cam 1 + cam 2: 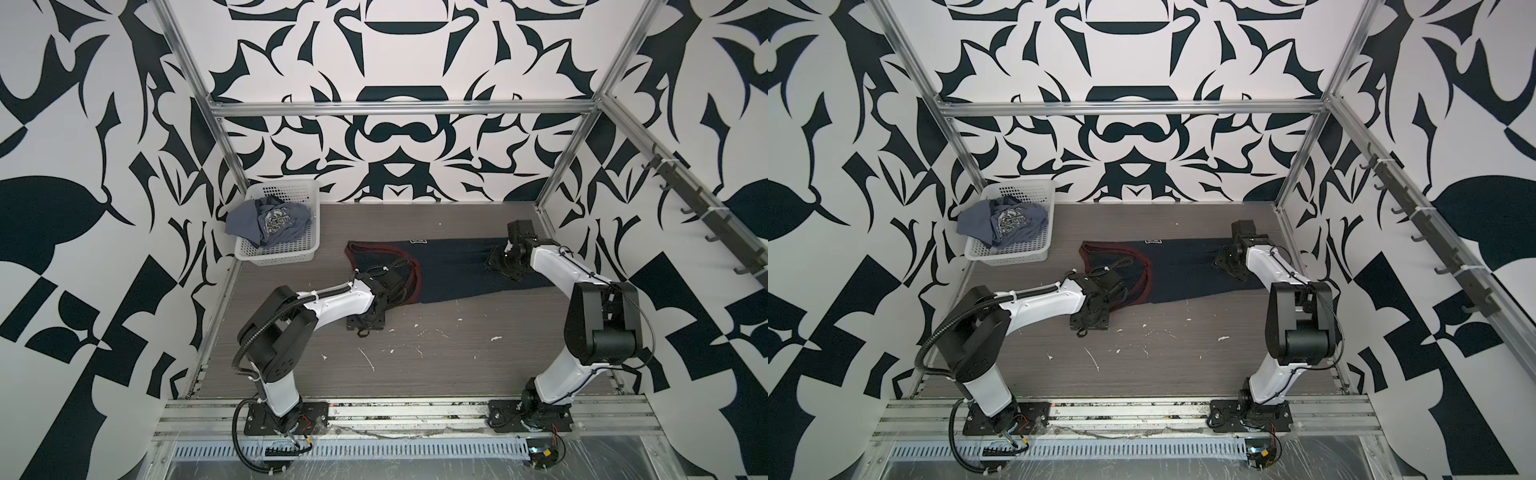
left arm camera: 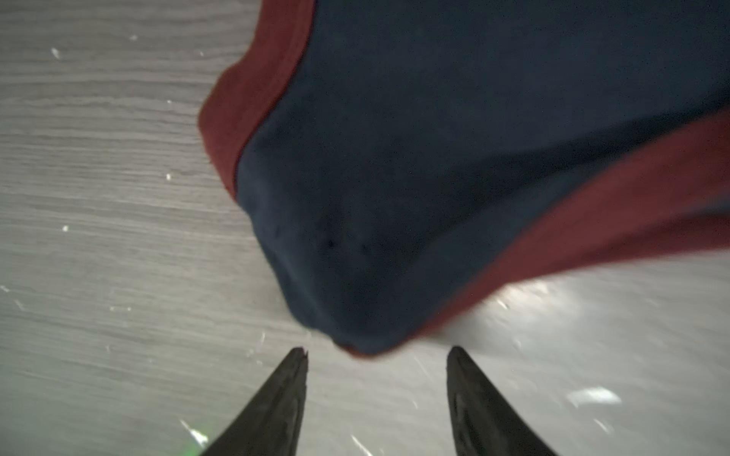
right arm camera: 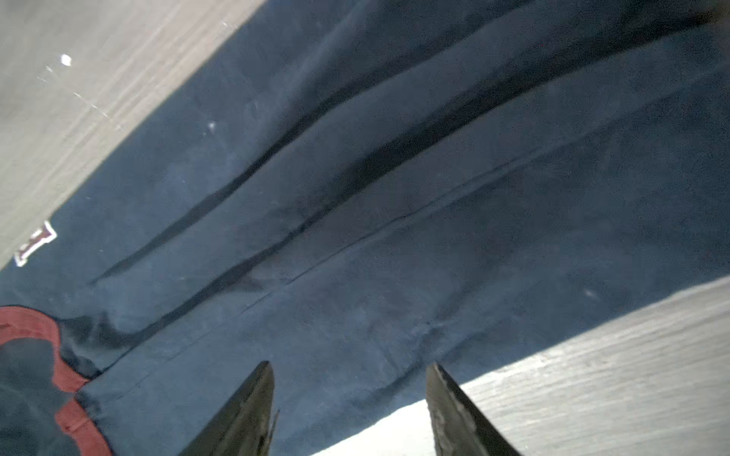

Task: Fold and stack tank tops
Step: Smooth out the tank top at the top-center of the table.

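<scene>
Table [image 1: 457, 345]: grey wood; navy top [image 1: 457, 266] lies flat.
Left gripper [image 2: 377, 355]: half open, empty, before strap tip.
Right gripper [image 3: 350, 365]: open, empty, over hem.
Advice: pinch all layers together.

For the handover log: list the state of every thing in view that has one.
navy tank top: laid out flat on the table, creased lengthwise, not gripped.
grey-blue tank top: crumpled in the basket, one part draped over its rim.
basket: upright, holding the grey-blue tank top.
left end effector: open, tips just short of a strap end.
right end effector: open, over the navy tank top's edge.
</scene>
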